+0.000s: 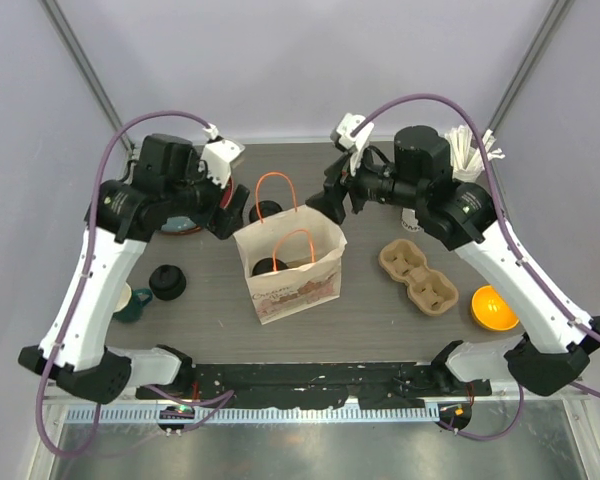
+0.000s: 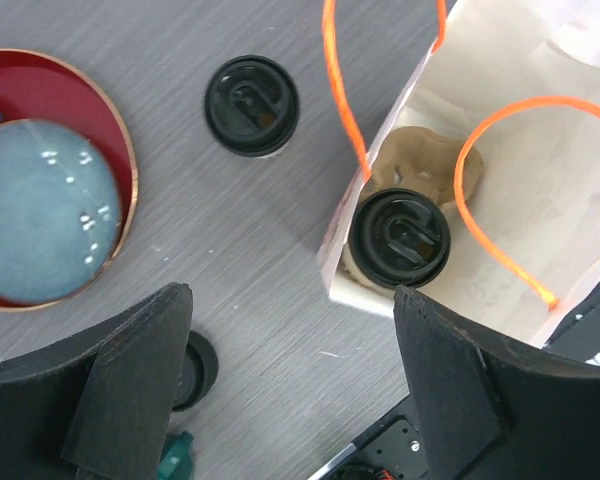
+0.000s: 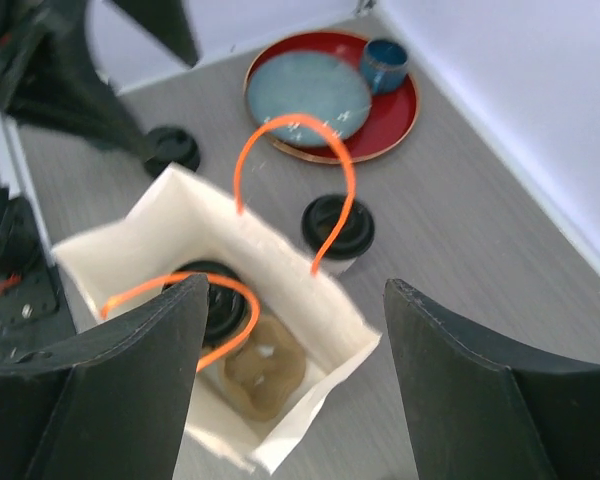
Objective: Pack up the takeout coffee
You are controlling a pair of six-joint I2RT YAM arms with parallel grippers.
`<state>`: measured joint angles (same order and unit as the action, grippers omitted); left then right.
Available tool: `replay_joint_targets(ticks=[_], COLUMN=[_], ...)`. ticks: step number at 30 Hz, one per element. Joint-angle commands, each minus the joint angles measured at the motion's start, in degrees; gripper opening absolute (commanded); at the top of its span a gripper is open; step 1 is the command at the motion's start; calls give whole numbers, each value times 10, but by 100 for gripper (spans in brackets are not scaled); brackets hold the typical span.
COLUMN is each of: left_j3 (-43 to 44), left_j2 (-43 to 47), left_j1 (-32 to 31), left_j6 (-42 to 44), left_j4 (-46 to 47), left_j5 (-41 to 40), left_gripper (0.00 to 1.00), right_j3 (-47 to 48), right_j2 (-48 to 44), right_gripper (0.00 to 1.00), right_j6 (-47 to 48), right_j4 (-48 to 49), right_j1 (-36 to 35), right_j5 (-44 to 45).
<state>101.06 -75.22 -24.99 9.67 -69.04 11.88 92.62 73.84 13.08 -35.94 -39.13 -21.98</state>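
Observation:
One takeout coffee cup (image 2: 399, 238) with a black lid stands inside the white paper bag (image 2: 540, 180), beside a brown cardboard insert (image 2: 425, 165). The other lidded cup (image 2: 251, 104) stands on the table just behind the bag (image 1: 290, 265). My left gripper (image 2: 290, 390) hangs open above the table at the bag's left rear corner, with nothing between its fingers. On the far right side of the bag, my right gripper (image 3: 295, 390) hovers over the rim, also open and holding nothing. In the right wrist view the bagged cup (image 3: 215, 295) and the outside cup (image 3: 337, 226) both show.
A red tray (image 2: 40, 75) with a blue plate (image 2: 40, 210) lies at the back left, with a blue cup (image 3: 384, 64) on it. A loose black lid (image 1: 167, 282) and a green mug (image 1: 132, 303) sit left. A cardboard cup carrier (image 1: 418, 277) and an orange bowl (image 1: 493, 308) lie right.

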Motion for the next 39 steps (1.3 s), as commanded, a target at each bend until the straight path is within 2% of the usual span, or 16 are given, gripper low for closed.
replay_joint_targets(ticks=[1, 4, 7, 11, 13, 17, 18, 21, 22, 24, 28, 32, 39], left_j3=[-16, -41, -68, -69, -70, -117, -125, -156, -166, -182, -183, -197, -182], left_j2=[49, 58, 54, 6, -32, -61, -69, -84, -93, -113, -171, -228, -302], left_j1=[11, 24, 70, 231, 265, 268, 268, 269, 268, 268, 268, 255, 194], left_j6=[2, 4, 4, -14, -47, -94, -121, -148, -167, -182, -197, -202, -217], left_j4=[-2, 5, 34, 50, 74, 142, 151, 191, 214, 228, 241, 251, 275], left_j5=[-79, -111, -93, 74, 110, 157, 157, 165, 175, 191, 210, 207, 155], left_gripper=[87, 87, 82, 72, 67, 67, 66, 56, 47, 41, 33, 32, 30], right_j3=[59, 98, 142, 185, 203, 255, 294, 393, 415, 449, 426, 380, 287], right_j2=[29, 83, 150, 222, 257, 326, 347, 435, 475, 502, 519, 496, 436], right_gripper=[77, 77, 77, 77, 77, 77, 77, 77, 76, 76, 77, 80, 80], right_j6=[-86, -120, -146, -165, -170, -172, -172, -170, -169, -170, -178, -177, -174], right_j4=[94, 119, 126, 128, 127, 100, 87, 12, -6, -36, -23, -7, 34], right_j1=[4, 6, 11, 14, 17, 23, 25, 26, 26, 25, 25, 25, 34], right_j5=[84, 164, 201, 217, 210, 175, 159, 124, 120, 98, 77, 83, 98])
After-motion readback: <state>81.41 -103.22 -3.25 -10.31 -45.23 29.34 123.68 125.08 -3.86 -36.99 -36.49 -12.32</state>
